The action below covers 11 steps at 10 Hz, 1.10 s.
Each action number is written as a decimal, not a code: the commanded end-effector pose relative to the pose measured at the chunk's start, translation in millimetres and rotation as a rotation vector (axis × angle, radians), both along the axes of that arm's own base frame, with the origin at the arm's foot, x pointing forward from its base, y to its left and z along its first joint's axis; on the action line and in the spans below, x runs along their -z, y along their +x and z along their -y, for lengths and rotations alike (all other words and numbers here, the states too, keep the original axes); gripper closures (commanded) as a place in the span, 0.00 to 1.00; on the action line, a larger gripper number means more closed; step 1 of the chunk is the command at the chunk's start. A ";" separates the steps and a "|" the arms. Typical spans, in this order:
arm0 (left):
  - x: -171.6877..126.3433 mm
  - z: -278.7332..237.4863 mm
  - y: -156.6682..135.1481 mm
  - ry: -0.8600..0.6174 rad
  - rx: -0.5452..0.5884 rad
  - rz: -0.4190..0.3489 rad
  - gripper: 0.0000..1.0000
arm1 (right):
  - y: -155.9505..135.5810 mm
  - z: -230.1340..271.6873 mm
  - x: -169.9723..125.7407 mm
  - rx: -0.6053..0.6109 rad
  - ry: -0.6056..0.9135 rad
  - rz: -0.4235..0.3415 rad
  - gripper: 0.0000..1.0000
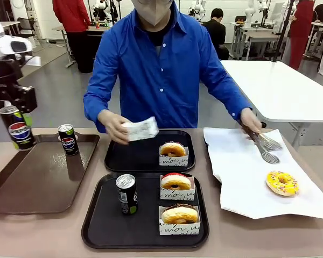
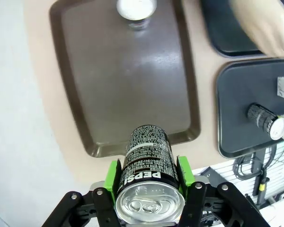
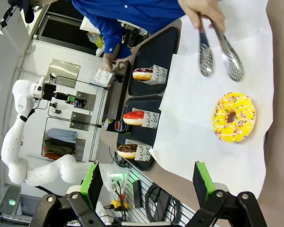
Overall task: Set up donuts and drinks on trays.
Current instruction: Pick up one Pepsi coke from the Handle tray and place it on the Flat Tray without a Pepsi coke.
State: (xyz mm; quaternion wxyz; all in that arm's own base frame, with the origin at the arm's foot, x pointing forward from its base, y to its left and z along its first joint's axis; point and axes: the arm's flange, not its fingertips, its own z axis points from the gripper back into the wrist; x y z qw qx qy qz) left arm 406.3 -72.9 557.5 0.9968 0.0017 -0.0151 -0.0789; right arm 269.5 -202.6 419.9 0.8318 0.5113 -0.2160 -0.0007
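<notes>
Between the green pads (image 2: 114, 176) of the left gripper (image 2: 149, 174) a held can (image 2: 148, 153) is clamped by its sides, its silver top turned to the wrist camera and the PEPSI lettering legible. Beyond these jaws the brown tray (image 2: 109, 94) is seen from above, with a second can (image 2: 136, 8) at its far end. To the right of the jaws lies the near tray (image 2: 241, 94), with a third can (image 2: 266, 121) on it. In the front view the held can is seen at the brown tray's left edge; whether it hangs over the tray or just outside it cannot be told.

The jaws of the right gripper (image 3: 146, 165) are spread wide, with nothing between them. Ahead of them and to the right, a yellow donut (image 3: 234, 117) lies bare on the white sheet (image 3: 189, 118). Farther ahead, tongs (image 3: 217, 52) are held over the sheet by a hand (image 3: 203, 12). Ahead and to the left of these jaws, a red donut (image 3: 134, 117) and a dark-topped donut (image 3: 128, 150) are seen in their sleeves on the near tray, just beside the third can.

From the front, a far donut (image 1: 173, 149) is shown sleeved on the far tray (image 1: 134, 156), and a white paper sleeve (image 1: 141, 129) is held above that tray by the other hand (image 1: 114, 126) of the person in blue.

The table (image 1: 43, 231) is a dull tan. Behind the person, a grey floor, white tables and other people are seen.
</notes>
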 end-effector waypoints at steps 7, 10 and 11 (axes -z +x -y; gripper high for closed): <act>35.8 139.6 8.0 -0.032 0.442 -0.032 0.41 | 2.5 -0.5 -0.4 0.006 0.027 0.023 0.00; 69.4 163.6 34.0 -0.058 0.572 0.012 0.41 | 2.5 -0.5 -0.4 0.006 0.027 0.023 0.00; 80.4 166.7 44.3 -0.047 0.595 0.041 0.41 | 2.5 -0.5 -0.4 0.006 0.027 0.023 0.00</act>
